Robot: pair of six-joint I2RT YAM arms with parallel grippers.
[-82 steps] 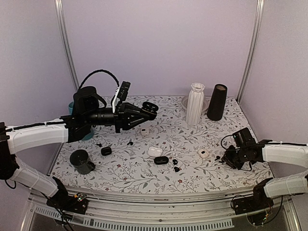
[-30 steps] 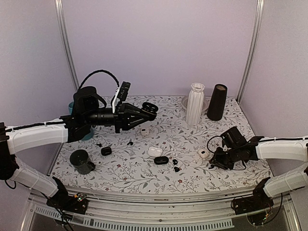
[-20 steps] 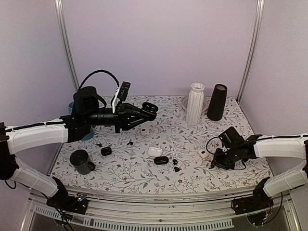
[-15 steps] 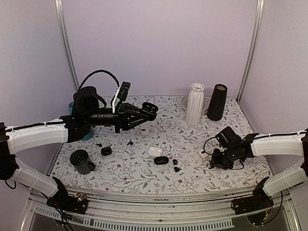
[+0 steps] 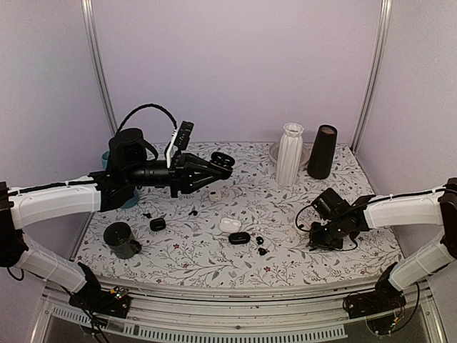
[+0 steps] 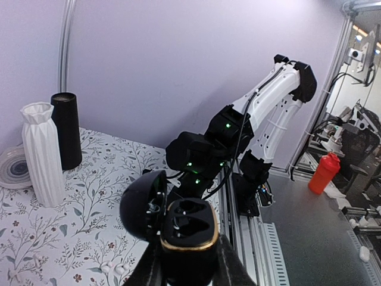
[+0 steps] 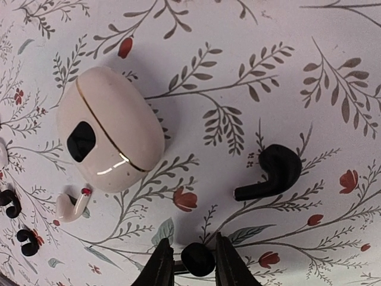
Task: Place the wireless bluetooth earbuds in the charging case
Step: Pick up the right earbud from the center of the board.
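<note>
The left gripper is clamped on an open black charging case with a gold rim, held up off the floral table with its lid swung back. The right gripper is down at the tabletop, jaws part open around a small black earbud. A stemmed black earbud lies just beside it, with a pale closed case near.

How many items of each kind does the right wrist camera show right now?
Pale charging case: 1
Black earbuds: 2, one lying free, the other between the fingertips of the right end effector
White earbuds: 2
Small black pieces at the left edge, unclear: 2
Total: 7
</note>
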